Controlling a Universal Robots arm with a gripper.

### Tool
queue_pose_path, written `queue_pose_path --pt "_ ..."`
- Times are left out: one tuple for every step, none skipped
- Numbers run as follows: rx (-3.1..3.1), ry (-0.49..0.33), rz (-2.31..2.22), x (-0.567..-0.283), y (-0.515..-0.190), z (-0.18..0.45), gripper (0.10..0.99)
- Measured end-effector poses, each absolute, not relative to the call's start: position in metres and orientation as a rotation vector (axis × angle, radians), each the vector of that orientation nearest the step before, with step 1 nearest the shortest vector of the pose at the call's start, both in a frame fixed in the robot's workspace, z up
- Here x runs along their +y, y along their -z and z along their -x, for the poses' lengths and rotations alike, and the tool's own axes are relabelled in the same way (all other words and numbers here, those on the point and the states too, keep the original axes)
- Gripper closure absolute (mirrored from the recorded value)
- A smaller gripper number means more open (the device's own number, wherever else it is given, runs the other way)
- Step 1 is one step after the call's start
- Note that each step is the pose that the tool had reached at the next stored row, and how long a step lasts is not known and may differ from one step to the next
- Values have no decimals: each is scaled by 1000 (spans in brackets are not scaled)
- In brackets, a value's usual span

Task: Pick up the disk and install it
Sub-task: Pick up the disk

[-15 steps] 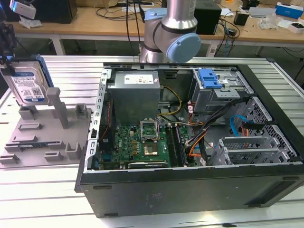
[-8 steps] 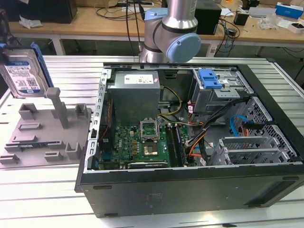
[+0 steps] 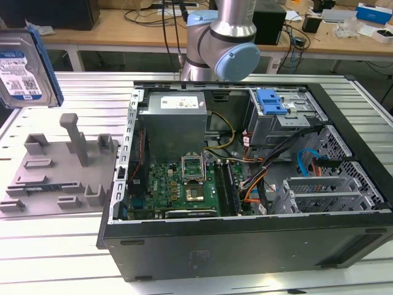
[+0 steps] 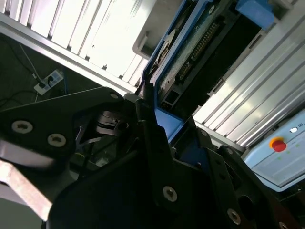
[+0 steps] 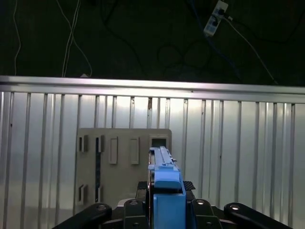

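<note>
Black hand (image 5: 166, 192) clamps the disk (image 5: 161, 160) edge-on above grey tray (image 5: 119, 162).

Exterior view: bright, even overhead room light with short, soft shadows. Slatted table (image 3: 55, 246) shows mild glare along its ribs. PC case (image 3: 245, 246) interior is dimmer and its front wall near black. Disk (image 3: 21, 67) label is evenly lit, no hot spots. First wrist view: high contrast, floor (image 5: 143, 33) underexposed, slats bright w/ sheen. Second wrist view: backlit, slats blown to white in places, gripper (image 4: 164, 117) body in deep shadow w/ little surface detail.
</note>
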State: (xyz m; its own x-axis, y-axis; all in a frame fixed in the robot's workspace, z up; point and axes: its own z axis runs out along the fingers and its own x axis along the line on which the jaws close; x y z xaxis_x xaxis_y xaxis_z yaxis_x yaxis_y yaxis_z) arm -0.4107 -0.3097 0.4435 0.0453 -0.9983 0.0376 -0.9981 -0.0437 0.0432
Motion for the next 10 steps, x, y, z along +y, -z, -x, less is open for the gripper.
queue_pose_path --pt "-2132 4 -2229 -310 -448 411 718" --pt "-2132 4 -2229 -310 -453 411 718" --pt "-2132 4 -2229 -310 -457 411 718" --pt "-2132 4 -2229 -310 -465 411 718" --pt "-2132 4 -2229 -311 -469 411 718" --pt "-2132 4 -2229 -311 -477 411 718" --pt "-2132 4 -2229 -312 -481 410 718" --pt "-2132 4 -2229 -312 -486 410 718" --pt "-2132 4 -2229 -312 -491 410 718" --pt "-2132 4 -2229 -313 -495 410 718"
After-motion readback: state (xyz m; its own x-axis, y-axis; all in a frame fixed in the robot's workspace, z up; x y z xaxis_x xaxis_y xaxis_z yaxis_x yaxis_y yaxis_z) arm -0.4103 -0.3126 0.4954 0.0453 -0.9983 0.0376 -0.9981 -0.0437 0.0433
